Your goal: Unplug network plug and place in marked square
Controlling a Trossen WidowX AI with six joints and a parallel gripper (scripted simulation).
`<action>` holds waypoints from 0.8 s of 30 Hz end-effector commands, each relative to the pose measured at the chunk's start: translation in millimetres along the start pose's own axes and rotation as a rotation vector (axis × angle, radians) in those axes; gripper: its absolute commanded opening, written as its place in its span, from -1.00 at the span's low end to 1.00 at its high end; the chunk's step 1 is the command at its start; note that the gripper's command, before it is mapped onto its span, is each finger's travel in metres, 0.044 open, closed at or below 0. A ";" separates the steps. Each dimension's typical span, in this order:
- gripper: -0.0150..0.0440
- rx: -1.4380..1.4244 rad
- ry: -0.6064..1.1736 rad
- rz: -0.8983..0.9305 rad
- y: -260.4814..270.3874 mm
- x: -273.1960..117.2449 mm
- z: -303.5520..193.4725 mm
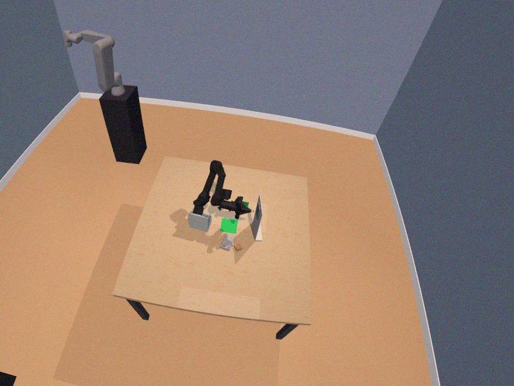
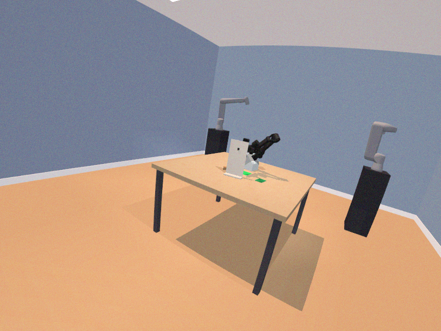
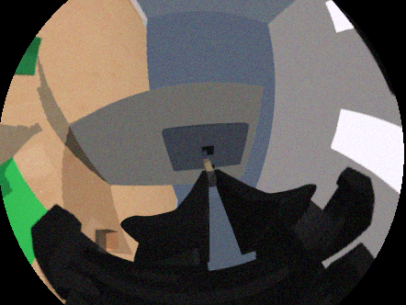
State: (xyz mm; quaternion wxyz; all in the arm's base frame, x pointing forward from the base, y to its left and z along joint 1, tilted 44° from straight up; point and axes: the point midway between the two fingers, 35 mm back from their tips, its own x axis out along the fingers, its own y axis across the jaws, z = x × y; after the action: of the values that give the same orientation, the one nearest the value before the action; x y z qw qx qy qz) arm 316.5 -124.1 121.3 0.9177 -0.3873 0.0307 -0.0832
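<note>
My gripper (image 1: 252, 211) (image 3: 209, 174) is shut on the network plug (image 3: 208, 164), a small tan and dark piece between the fingertips in the wrist view. The upright panel (image 1: 256, 227) (image 2: 235, 162) (image 3: 124, 149) stands just ahead of the fingertips. Its socket (image 3: 208, 150) shows as a dark opening just beyond the plug's front end. The plug looks out of the socket, with a small gap to the panel. The tab cannot be made out. A bright green square (image 1: 228, 225) (image 2: 246, 173) (image 3: 18, 218) lies on the table, below and behind the gripper.
A darker green square (image 1: 245, 204) (image 2: 260, 180) (image 3: 28, 57) lies on the table, partly under the arm in the top view. A small grey object (image 1: 226, 243) and an orange-brown block (image 1: 238, 247) (image 3: 110, 240) lie near the bright square. A grey box (image 1: 200, 222) stands at the arm's base.
</note>
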 end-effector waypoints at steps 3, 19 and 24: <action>-0.49 -0.004 0.002 0.005 0.2 -5.8 -1.5; -0.49 -0.004 0.011 0.015 0.1 -16.8 -5.7; -0.49 -0.004 0.013 0.018 0.0 -20.0 -6.8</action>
State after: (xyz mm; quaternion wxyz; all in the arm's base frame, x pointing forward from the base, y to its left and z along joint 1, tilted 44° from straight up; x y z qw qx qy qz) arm 299.5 -125.8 117.1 0.9179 -0.3868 0.0395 -0.0794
